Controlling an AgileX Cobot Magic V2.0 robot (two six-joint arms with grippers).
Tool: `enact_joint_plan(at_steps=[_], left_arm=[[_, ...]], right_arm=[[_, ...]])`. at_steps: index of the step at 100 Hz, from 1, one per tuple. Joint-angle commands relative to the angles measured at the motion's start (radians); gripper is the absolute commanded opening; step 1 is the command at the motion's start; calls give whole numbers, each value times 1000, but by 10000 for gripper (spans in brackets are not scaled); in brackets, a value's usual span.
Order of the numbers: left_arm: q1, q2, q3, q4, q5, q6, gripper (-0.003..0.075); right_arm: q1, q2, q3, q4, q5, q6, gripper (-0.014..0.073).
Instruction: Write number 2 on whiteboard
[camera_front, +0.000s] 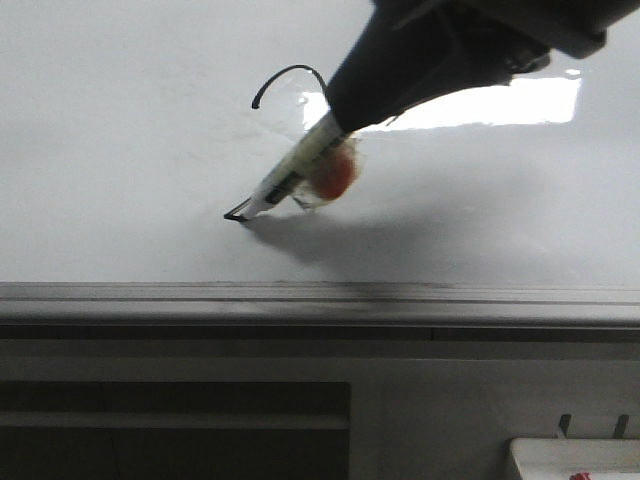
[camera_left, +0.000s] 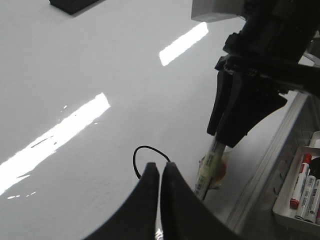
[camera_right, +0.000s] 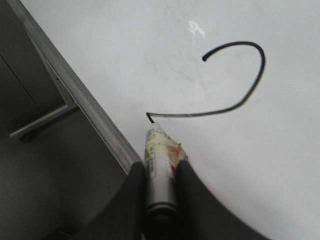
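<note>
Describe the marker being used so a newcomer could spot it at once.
On the whiteboard, find the unfinished black 2. The marker stands at its lower end, tip on the board, gripped by the right pincer. Unlike the tray markers, it is taped.

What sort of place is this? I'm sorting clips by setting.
Probably an indoor lab or classroom-style test bench: a flat whiteboard with a grey metal rail, ceiling lights mirrored in its gloss, and a tray of spare markers beside it.

Left gripper (camera_left: 161, 172), fingers (camera_left: 145, 200) together, hangs over the whiteboard (camera_left: 90, 65) near the right gripper's (camera_left: 227, 137) marker (camera_left: 210, 167).
</note>
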Motion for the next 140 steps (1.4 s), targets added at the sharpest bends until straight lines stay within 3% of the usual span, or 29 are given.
enact_joint_plan(at_steps=[1,21,40,61,101,108,125,140], left_arm=[[-3,1,-28,-24,-70,-9,-20],[-3,1,-28,-24,-70,-9,-20],[-3,1,-28,-24,-70,-9,-20],[-3,1,-28,-24,-73,-9,-20],[-5,4,-28,0,-64,-13,-15],[-20,13,-28,50,-66,-20,43],[-84,89,-28,111,-68,-20,298],[-109,188,-34,108,-70,-20,332]], right_arm=[[-50,-62,-19,-69,33,-3,-50],[-111,-163,-11,-73,179,-2,-50],[-108,-223,18,-71,107,-2,-50],[24,-284,18,-68,-21,-24,-51],[203,-227,6,-68,-74,-24,-51],[219,-199,-20,-68,-43,-24,-51],[232,-123,-105,-88,44,-29,-51],[236,-70,-176,-88,138,-33,-51]])
